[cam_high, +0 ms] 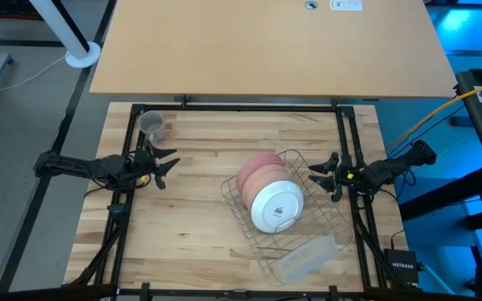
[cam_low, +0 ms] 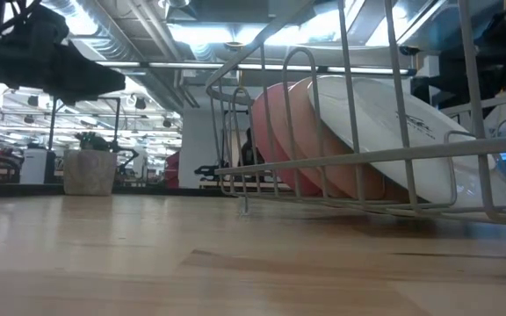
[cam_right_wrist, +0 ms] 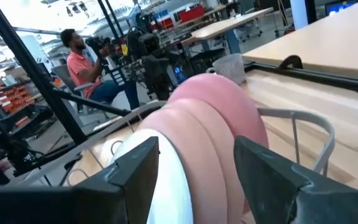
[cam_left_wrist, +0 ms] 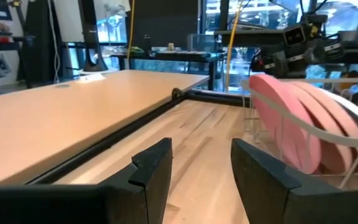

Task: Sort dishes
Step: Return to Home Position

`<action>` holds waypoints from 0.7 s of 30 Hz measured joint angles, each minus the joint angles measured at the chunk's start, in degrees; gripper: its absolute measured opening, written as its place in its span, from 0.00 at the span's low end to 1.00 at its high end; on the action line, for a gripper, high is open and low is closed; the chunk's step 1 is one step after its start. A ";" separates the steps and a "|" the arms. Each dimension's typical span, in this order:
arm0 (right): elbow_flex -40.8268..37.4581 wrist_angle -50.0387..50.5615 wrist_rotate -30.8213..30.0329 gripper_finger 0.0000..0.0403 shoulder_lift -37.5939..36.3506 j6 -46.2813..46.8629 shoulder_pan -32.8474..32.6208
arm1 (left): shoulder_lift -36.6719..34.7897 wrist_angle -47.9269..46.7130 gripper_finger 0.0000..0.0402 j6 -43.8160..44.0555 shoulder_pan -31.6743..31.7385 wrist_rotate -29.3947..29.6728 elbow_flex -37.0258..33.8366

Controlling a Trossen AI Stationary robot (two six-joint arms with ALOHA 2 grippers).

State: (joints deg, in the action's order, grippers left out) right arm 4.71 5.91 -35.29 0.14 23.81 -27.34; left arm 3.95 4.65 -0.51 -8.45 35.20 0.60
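bare wood lies open between the left gripper point(cam_high: 172, 160) and the wire rack point(cam_high: 320, 221), and across the front left of the table point(cam_high: 182, 242). the rack fills the middle right, with three pink plates point(cam_high: 260, 173) and a white-backed plate point(cam_high: 276, 205) standing on edge inside it. the right gripper point(cam_high: 315, 176) sits just beside the rack's right edge, tight there. a mug point(cam_high: 151, 124) stands near the back left corner, behind the left gripper. a plastic tray point(cam_high: 304, 257) lies at the rack's front
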 joint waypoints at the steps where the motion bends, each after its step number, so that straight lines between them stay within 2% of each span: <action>1: -0.02 0.00 0.31 0.52 0.00 0.00 -0.02 | 0.00 -0.18 0.39 -0.30 0.24 0.00 0.00; 9: 0.12 3.51 2.05 0.52 0.00 -0.68 -0.02 | 1.48 -0.66 0.39 3.47 1.43 0.00 -0.02; 18: 0.22 4.41 3.48 0.52 0.36 -0.22 -0.02 | 2.16 -0.70 0.39 -0.73 1.38 0.00 -0.02; 21: 0.22 4.42 5.77 0.52 0.83 0.09 -0.02 | 2.16 -0.71 0.39 -1.03 1.38 -0.02 -0.02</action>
State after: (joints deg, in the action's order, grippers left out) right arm 4.92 10.33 -29.52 0.97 23.90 -27.35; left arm 6.11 3.95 -1.54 -7.07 35.18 0.58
